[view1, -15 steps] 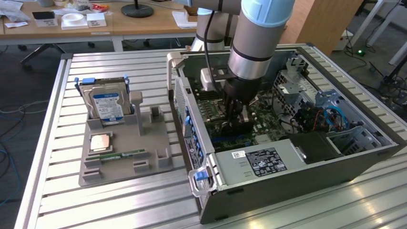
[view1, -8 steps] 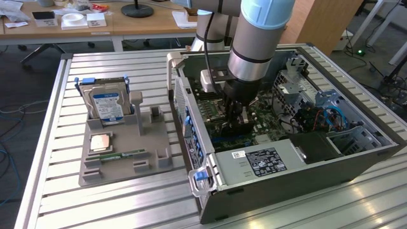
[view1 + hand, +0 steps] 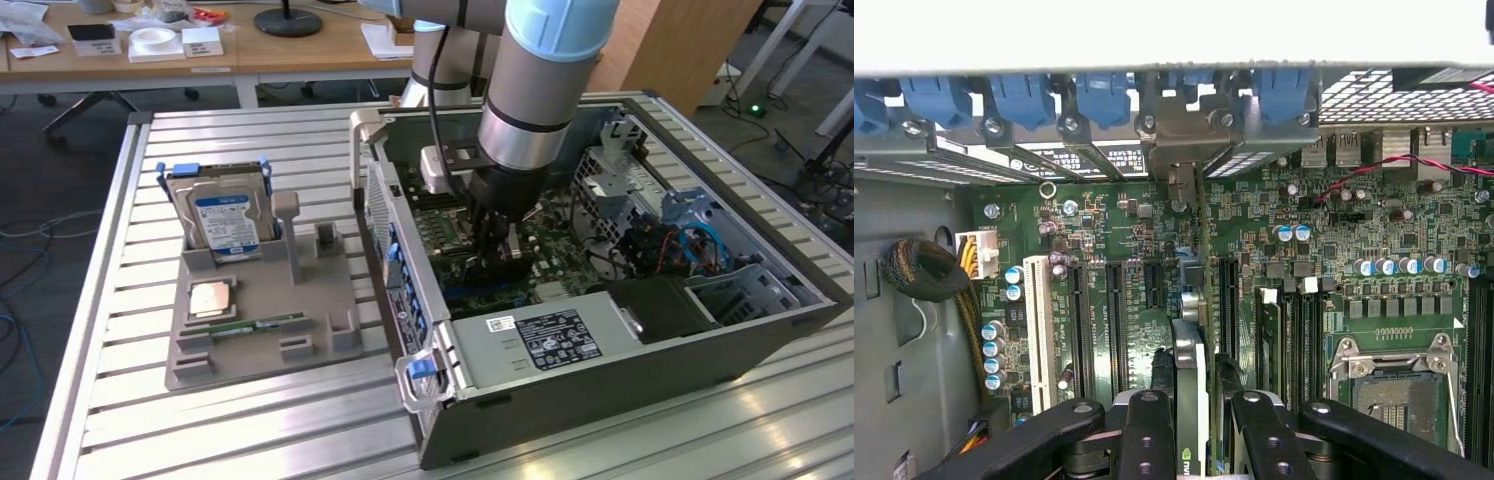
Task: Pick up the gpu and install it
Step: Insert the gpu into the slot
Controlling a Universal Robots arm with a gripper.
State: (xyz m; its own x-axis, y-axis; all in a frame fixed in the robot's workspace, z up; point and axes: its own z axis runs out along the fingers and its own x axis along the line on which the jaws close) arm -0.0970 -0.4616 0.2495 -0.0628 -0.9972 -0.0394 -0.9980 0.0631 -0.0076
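The gpu (image 3: pixel 1190 370) is seen edge-on in the wrist view, a thin black card standing upright over the green motherboard (image 3: pixel 1114 230). Its silver bracket (image 3: pixel 1189 130) sits against the rear slot openings of the case. My gripper (image 3: pixel 1199 432) is shut on the card, with one black finger on each side of it. In the exterior view the gripper (image 3: pixel 501 248) reaches straight down into the open computer case (image 3: pixel 601 390), low over the motherboard's expansion slots. How deep the card's lower edge sits in a slot is hidden.
Outside the case, a grey fixture tray (image 3: pixel 254 355) holds a silver hard drive (image 3: pixel 224 222), a green memory stick (image 3: pixel 254 326) and a small square chip (image 3: pixel 211 298). Inside are the power supply (image 3: pixel 561 335), the CPU socket (image 3: pixel 1394 375), a white slot (image 3: pixel 1037 320) and blue bracket clips (image 3: pixel 1024 95).
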